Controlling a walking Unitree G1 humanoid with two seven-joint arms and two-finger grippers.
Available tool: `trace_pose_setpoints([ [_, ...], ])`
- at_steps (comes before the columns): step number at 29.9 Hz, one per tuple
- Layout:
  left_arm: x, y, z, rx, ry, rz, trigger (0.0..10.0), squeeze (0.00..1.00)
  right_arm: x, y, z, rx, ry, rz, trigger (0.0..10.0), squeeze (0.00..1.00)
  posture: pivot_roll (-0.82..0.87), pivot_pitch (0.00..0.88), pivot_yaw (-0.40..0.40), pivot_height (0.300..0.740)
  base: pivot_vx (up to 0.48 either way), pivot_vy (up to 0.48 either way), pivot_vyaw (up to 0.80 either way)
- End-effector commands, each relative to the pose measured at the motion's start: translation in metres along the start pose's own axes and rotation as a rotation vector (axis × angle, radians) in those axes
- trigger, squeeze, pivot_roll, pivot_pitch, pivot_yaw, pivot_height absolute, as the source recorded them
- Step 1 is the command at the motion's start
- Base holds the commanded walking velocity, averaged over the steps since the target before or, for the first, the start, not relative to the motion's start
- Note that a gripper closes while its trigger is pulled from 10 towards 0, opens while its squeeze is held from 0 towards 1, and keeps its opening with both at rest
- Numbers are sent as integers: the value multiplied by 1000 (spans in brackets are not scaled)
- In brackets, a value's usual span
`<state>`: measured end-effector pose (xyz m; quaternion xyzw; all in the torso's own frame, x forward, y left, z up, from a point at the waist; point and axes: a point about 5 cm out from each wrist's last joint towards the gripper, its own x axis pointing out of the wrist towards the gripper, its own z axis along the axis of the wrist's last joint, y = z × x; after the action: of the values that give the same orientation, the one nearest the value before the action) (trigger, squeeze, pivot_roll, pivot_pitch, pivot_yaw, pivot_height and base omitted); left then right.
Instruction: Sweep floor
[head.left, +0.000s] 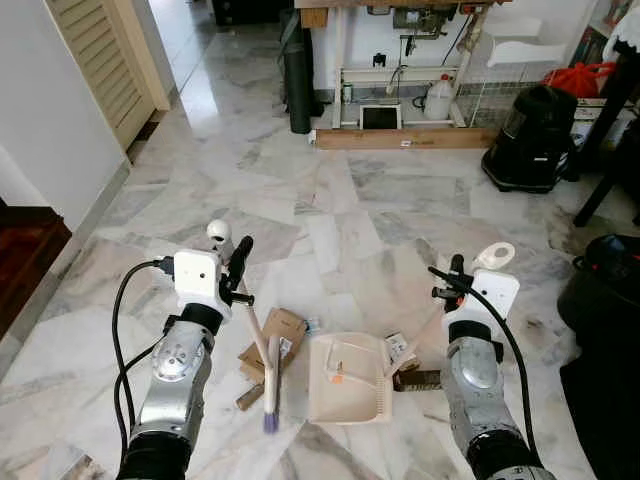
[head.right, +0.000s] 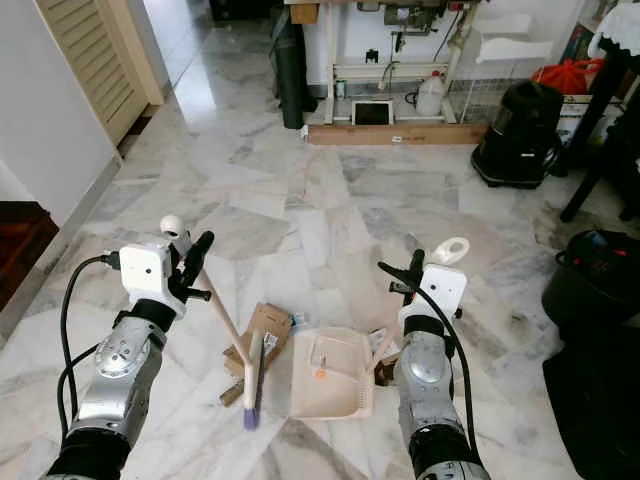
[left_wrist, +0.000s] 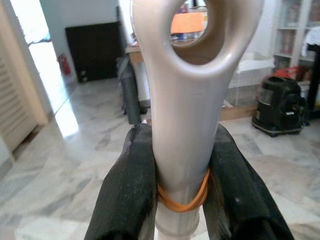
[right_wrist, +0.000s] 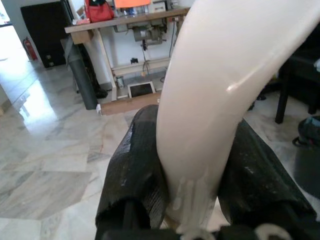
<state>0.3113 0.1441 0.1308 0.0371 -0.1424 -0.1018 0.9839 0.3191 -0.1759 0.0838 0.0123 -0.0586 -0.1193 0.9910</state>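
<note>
My left gripper (head.left: 240, 258) is shut on the cream handle of a hand brush (head.left: 262, 350), seen close up in the left wrist view with an orange rubber band between the fingers (left_wrist: 132, 190). The brush slants down to its purple bristles (head.left: 270, 420) on the marble floor. My right gripper (head.left: 455, 270) is shut on the long white handle (right_wrist: 210, 100) of a cream dustpan (head.left: 348, 378), which lies flat on the floor between my arms. Cardboard scraps (head.left: 285, 328) lie beside the brush head, and small litter (head.left: 402, 350) lies at the pan's right edge.
A black vacuum cleaner (head.left: 530, 140) stands at the back right and a black bin (head.left: 605, 290) is close on the right. A work table with a wooden plank (head.left: 405, 138) lines the far wall. On the left are a white wall, a louvred door (head.left: 100, 60) and a dark wooden step (head.left: 25, 260).
</note>
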Motion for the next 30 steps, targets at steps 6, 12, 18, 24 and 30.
trace_pose_setpoints([
  [6,9,-27,32,-3,-158,-57,10000,0,3,-2,12,13,-52,-5,10000,0,52,0,25,740,0,0,0],
  [12,-3,0,7,68,-63,45,10000,0,-5,-5,10,3,-47,8,10000,0,43,0,18,740,0,0,0],
  [18,-10,19,3,111,-40,84,10000,0,-5,-10,10,-10,-49,7,10000,0,47,0,13,740,0,0,0],
  [24,-21,19,-6,99,-9,109,10000,0,-9,-11,9,-28,-41,17,10000,0,45,0,5,740,0,0,0],
  [30,-25,17,-13,88,13,118,10000,0,-11,-6,7,-27,-37,44,10000,0,44,0,9,740,0,0,245],
])
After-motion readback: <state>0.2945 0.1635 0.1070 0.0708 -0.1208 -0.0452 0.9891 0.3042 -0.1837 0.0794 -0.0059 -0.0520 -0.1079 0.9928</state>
